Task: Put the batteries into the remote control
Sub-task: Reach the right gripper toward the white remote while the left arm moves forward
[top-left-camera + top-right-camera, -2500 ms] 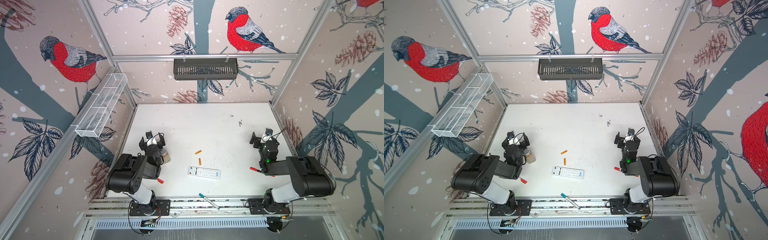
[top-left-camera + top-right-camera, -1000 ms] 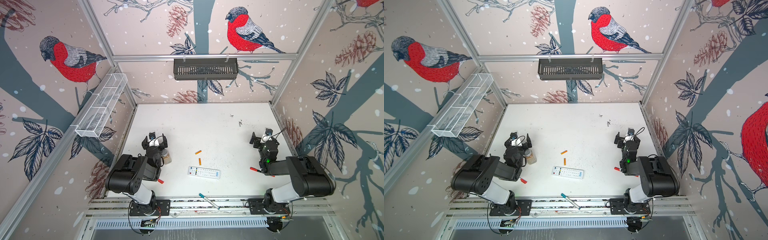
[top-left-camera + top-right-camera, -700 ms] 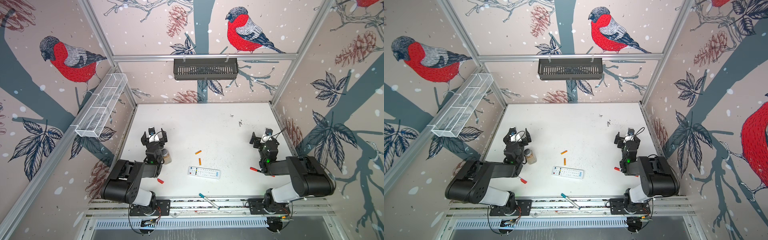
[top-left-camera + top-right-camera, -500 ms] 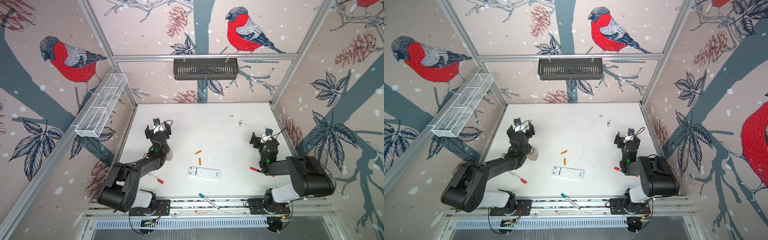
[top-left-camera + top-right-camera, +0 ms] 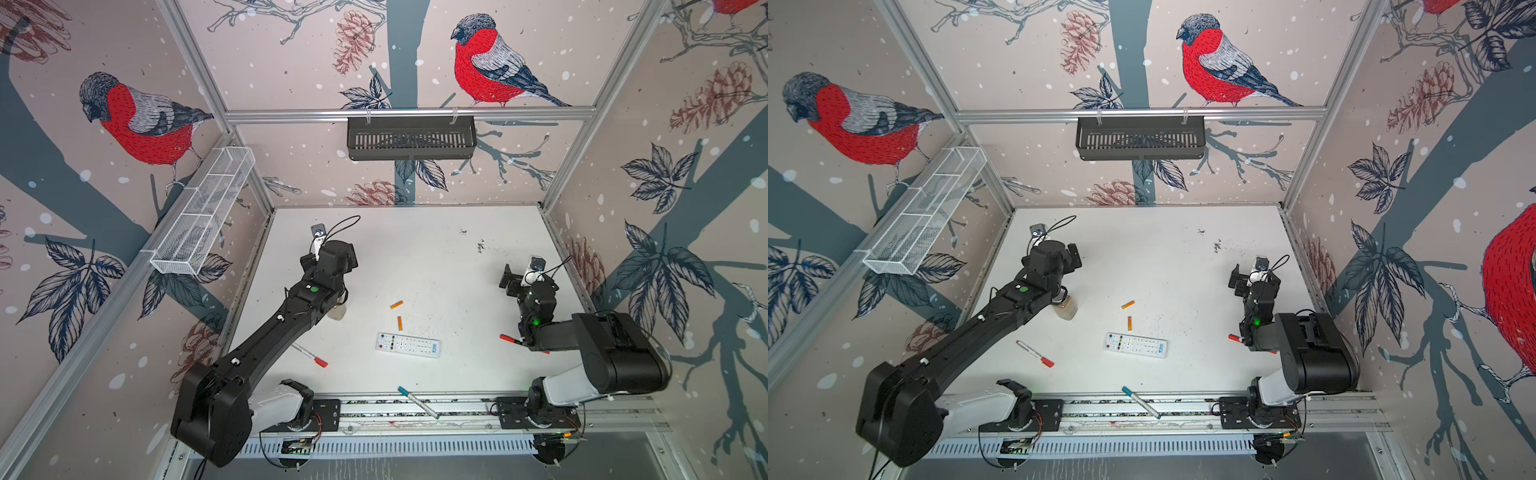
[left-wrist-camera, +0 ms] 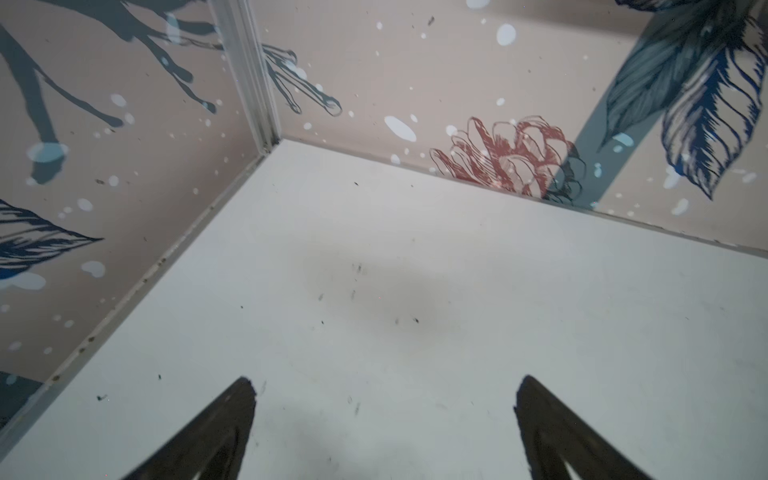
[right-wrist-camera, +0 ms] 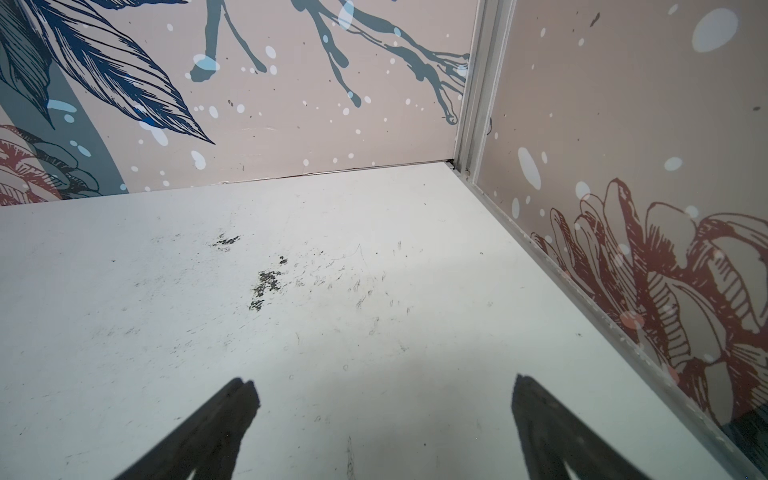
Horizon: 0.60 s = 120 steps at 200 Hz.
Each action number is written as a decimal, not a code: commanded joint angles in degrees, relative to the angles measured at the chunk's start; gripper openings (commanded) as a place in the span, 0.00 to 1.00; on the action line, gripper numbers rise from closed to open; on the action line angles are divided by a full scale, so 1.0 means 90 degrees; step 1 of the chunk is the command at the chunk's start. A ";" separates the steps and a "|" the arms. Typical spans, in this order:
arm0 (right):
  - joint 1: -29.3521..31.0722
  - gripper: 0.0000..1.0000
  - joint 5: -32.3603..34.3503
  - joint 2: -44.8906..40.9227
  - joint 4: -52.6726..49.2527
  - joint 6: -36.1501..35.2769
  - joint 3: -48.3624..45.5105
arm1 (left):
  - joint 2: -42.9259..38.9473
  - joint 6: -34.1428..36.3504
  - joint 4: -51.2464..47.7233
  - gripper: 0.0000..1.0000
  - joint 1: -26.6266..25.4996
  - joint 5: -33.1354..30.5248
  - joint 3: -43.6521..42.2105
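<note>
Buttons up, the remote control (image 5: 408, 345) lies at lower centre in both top views, its battery bay presumably underneath, unseen. Two batteries (image 5: 396, 304) lie loose just above it. The left arm (image 5: 291, 316) and right arm (image 5: 540, 328) hold their jaws wide apart, empty; the wrist views show only bare tabletop (image 6: 415, 332).

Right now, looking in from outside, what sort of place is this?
Probably a robot test booth, not a home: a left arm and right arm bolted to a rail beside a white table, aluminium-framed bird-print walls, and a remote control with loose batteries laid out.
</note>
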 commanded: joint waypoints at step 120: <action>0.3978 1.00 -0.0950 -0.1492 -0.6099 -0.0471 0.2517 | -0.1488 -0.0665 -0.1231 0.97 -0.0929 0.3441 -0.1494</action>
